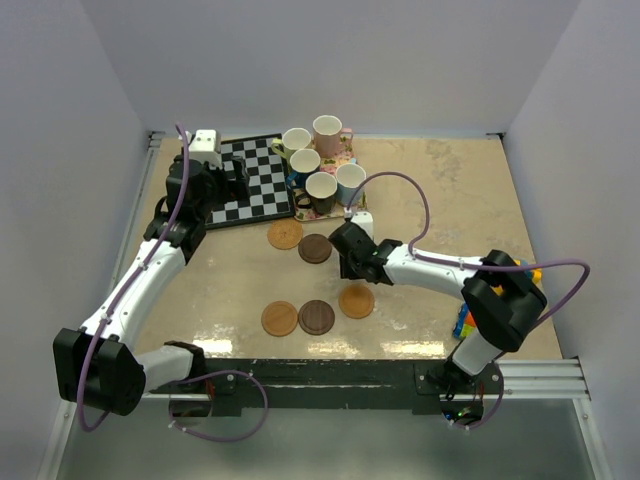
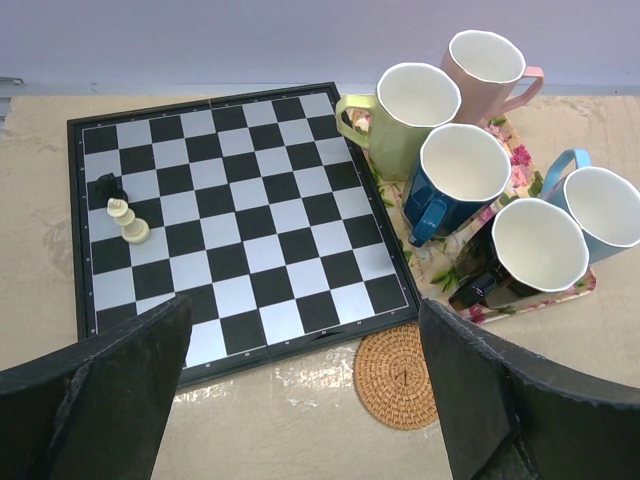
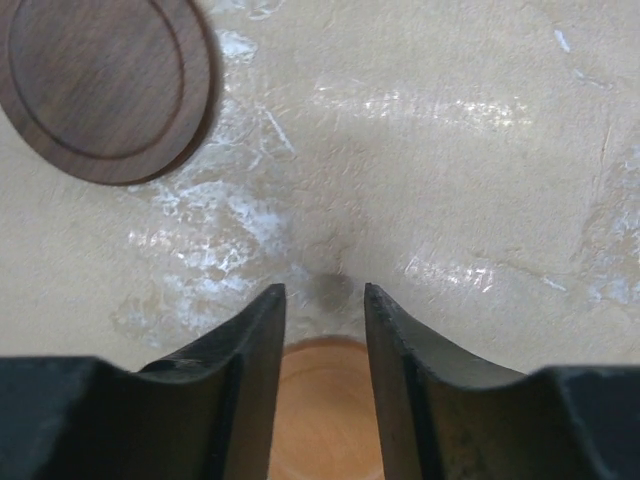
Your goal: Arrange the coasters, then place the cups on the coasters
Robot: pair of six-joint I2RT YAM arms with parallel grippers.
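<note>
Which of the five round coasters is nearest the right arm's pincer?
The orange-brown coaster at the near row's right end, directly beside the right pincer.

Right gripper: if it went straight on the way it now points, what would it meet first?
Most likely the bare table, just beyond the orange coaster; depth is hard to judge.

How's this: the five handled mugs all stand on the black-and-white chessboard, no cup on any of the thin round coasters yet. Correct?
One thing is off. The five handled mugs stand on the floral rectangular tray beside the black-and-white chessboard, not on the board; the left wrist view shows this. The rest holds: no cup is on any of the thin round coasters yet.
</note>
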